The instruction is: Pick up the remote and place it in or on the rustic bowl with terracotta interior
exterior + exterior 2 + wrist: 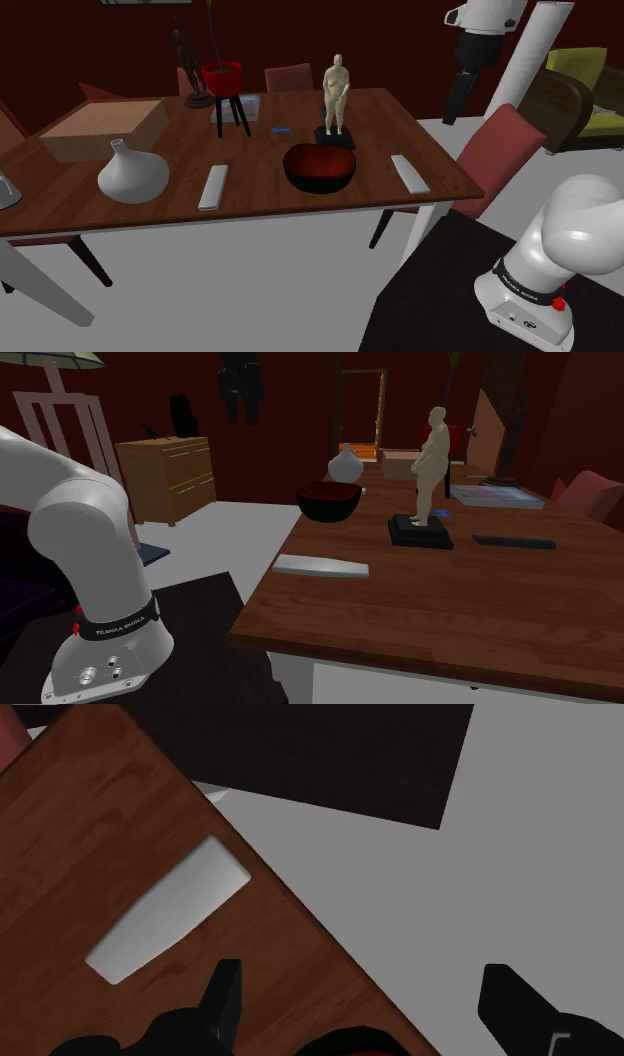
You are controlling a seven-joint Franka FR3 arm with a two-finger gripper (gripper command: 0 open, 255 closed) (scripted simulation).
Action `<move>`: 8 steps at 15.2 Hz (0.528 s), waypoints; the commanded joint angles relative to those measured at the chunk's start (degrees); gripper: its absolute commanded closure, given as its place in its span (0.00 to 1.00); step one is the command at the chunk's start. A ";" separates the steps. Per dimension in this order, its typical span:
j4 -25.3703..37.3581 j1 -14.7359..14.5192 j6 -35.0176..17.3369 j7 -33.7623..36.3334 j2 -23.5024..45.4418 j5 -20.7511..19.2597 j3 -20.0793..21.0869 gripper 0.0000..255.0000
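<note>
The remote (pixel 410 173), a plain pale grey slab, lies flat at the right end of the wooden table (pixel 270 205) in the shoulder view, near the edge and just right of the bowl (pixel 320 181). In the second exterior view it sits low and centre (pixel 320 566), the closest thing to the arm's base. The bowl is dark outside and reddish inside, upright, with nothing in it that I can see. The gripper (pixel 452 112) hangs high above that end of the table, at the shoulder view's upper right, its fingers spread wide and holding nothing. From the wrist, the remote (pixel 168 909) lies off to one side of the open fingers, not between them. I'd say the reach is hardly begun: the hand should shift over the slab, turn so the fingers straddle its narrow width, and come down squarely, since it is thin and close to the edge. A similar grey slab (pixel 213 186) lies left of the bowl, so aim matters. Further back stand a beige figurine (pixel 337 95) and a red pot (pixel 222 78) on a black tripod; a white vase stands near the front edge, at the left. Around it all are dark red walls (pixel 400 40), a red chair (pixel 505 150) and a grey floor (pixel 250 290).
</note>
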State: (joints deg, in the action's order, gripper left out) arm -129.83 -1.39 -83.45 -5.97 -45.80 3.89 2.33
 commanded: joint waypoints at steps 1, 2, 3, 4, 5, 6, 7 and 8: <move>0.00 0.00 0.00 0.00 0.00 0.00 0.00 0.00; -1.33 0.73 -1.87 1.15 0.53 -0.07 0.07 0.00; -2.61 1.46 -3.74 2.30 1.11 -0.14 0.15 0.00; -3.83 2.19 -5.62 3.45 1.76 -0.22 0.20 0.00; -5.00 2.93 -7.50 4.60 2.46 -0.30 0.26 0.00; -6.12 3.66 -9.38 5.75 3.22 -0.39 0.30 0.00; -7.18 4.39 -11.27 6.90 4.04 -0.49 0.33 0.00; -8.19 5.15 -13.16 8.04 4.92 -0.58 0.36 0.00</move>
State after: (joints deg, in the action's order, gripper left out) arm -137.00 2.93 -94.49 0.94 -41.85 3.48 2.75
